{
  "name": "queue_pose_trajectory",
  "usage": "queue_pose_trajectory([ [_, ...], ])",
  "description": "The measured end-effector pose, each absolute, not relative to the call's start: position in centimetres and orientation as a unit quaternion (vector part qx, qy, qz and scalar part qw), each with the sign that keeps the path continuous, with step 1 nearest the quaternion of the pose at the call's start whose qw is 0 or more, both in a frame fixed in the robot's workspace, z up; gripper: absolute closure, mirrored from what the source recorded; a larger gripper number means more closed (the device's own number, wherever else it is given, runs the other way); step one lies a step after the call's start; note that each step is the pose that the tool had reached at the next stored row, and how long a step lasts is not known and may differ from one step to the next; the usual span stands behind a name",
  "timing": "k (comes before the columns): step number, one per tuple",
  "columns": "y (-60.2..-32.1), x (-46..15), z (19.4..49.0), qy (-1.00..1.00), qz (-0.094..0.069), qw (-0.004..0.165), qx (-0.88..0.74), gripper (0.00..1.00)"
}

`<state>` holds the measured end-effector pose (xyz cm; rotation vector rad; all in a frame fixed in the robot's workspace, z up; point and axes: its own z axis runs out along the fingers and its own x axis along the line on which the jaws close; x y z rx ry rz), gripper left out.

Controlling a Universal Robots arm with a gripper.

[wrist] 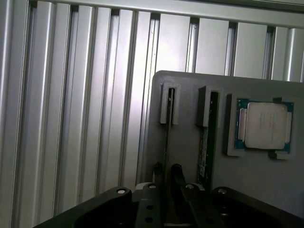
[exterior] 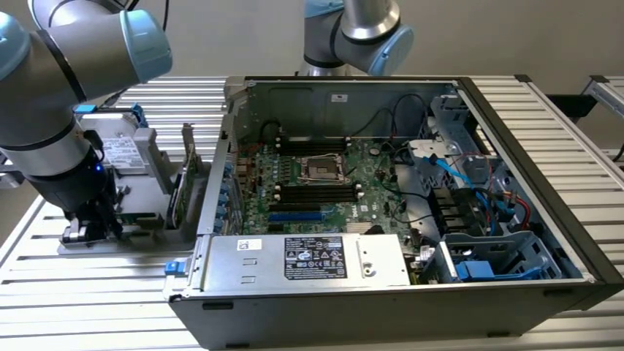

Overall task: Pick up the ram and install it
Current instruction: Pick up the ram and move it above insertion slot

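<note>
The ram (wrist: 167,137) stands on edge in a slot of a grey holder block (wrist: 266,190), seen as a thin dark strip. My gripper (wrist: 166,171) straddles the near end of that strip, one fingertip on each side. The jaws are narrow, with a small gap still showing on both sides, so it is open. In the exterior view my gripper (exterior: 88,230) is low over the holder (exterior: 131,201), at the exterior view's left of the open computer case (exterior: 224,146). The motherboard (exterior: 332,183) lies inside with black memory slots (exterior: 317,191) and a blue slot (exterior: 295,216).
A second stick (wrist: 205,142) sits in the neighbouring holder slot, and a processor chip (wrist: 264,126) lies in a pocket beside it. The case's power supply (exterior: 302,259) and drive cage (exterior: 487,256) are at the front. Another arm (exterior: 351,29) stands behind the case.
</note>
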<state>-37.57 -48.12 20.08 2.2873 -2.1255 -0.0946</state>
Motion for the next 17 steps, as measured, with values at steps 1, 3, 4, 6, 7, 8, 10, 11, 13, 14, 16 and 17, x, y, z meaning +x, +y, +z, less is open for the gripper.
queue_pose_trajectory([
  [1, -48.11, -37.57, 20.07, -0.68, -0.03, 0.009, 0.732, 0.79],
  [3, -48.11, -37.56, 20.0, -0.68, -0.03, 0.009, 0.732, 0.79],
  [4, -48.11, -37.56, 19.94, -0.68, -0.03, 0.009, 0.732, 0.79],
  [6, -48.12, -37.57, 19.86, -0.68, -0.03, 0.009, 0.732, 0.79],
  [7, -48.12, -37.57, 19.87, -0.68, -0.03, 0.009, 0.732, 0.79],
  [8, -48.12, -37.57, 19.87, -0.68, -0.03, 0.009, 0.732, 0.79],
  [10, -48.12, -37.56, 19.86, -0.68, -0.03, 0.009, 0.732, 0.82],
  [11, -48.12, -37.56, 19.85, -0.68, -0.03, 0.009, 0.732, 0.87],
  [13, -48.12, -37.56, 19.85, -0.68, -0.03, 0.009, 0.732, 0.87],
  [14, -48.12, -37.56, 19.85, -0.68, -0.03, 0.009, 0.732, 0.87],
  [16, -48.12, -37.56, 19.84, -0.68, -0.03, 0.009, 0.732, 0.87],
  [17, -48.12, -37.56, 19.84, -0.68, -0.03, 0.009, 0.732, 0.87],
])
